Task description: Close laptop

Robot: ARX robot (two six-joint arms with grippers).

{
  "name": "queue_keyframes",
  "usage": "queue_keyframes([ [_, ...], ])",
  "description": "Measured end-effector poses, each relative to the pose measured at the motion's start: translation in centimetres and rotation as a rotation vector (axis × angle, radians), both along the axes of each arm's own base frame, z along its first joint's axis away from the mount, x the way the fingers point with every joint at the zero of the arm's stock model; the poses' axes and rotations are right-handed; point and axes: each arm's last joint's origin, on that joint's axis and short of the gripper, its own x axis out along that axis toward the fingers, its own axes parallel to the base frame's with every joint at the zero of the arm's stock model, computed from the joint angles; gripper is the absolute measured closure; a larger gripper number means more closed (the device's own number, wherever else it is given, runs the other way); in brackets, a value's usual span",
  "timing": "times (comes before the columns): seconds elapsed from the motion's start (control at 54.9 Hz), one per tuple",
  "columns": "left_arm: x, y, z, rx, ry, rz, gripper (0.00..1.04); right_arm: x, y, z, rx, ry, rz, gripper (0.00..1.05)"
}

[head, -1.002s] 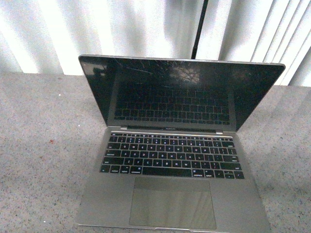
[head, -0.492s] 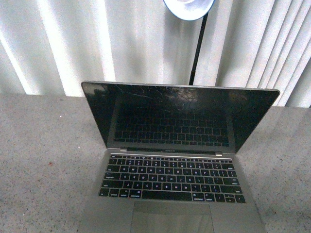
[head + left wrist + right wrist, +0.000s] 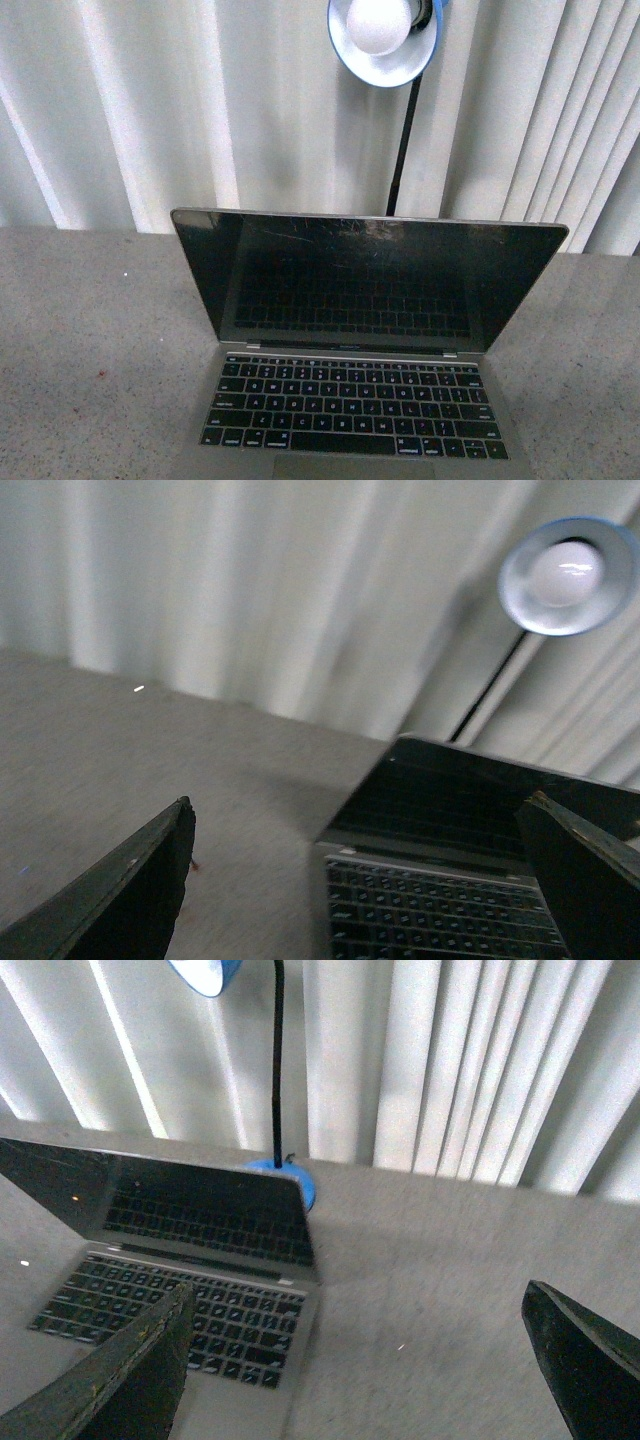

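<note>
Nearest the robot, the left pincer (image 3: 358, 802) and right pincer (image 3: 357, 1288) both gape empty over the grey table (image 3: 90, 330), where the laptop (image 3: 360, 400) sits open at the centre, screen facing the robot. Its slim metal lid (image 3: 350, 270) is likely rigid, smooth and stiff-hinged, the scratched glass fragile, so I judge the lid's top edge the place to push, clear of the blue lamp (image 3: 385, 40) behind.
</note>
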Motion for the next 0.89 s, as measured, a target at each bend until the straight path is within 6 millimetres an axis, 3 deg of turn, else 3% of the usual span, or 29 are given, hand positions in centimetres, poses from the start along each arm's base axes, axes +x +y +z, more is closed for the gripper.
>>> queue_keyframes([
  [0.073,3.2,-1.6,1.7,0.098,-0.04,-0.108,0.07,3.6,-0.1,1.3,-0.18,-0.025,0.059,0.07],
  [0.146,6.6,-3.1,2.0,0.214,-0.043,-0.182,0.07,7.2,0.4,1.3,-0.27,-0.011,0.156,0.07],
  [0.364,14.3,-5.5,1.9,0.424,0.033,-0.204,0.07,12.5,2.6,2.5,-0.357,-0.075,0.298,0.07],
  [0.474,16.6,-6.2,2.4,0.443,0.04,-0.195,0.07,13.7,3.6,2.1,-0.372,-0.058,0.362,0.08],
  [0.601,18.2,-7.2,2.7,0.482,0.044,-0.22,0.07,13.9,4.4,1.3,-0.392,-0.032,0.47,0.3],
  [0.893,20.0,-8.0,0.9,0.605,0.132,-0.296,0.54,15.1,4.9,0.2,-0.567,-0.026,0.584,0.79],
])
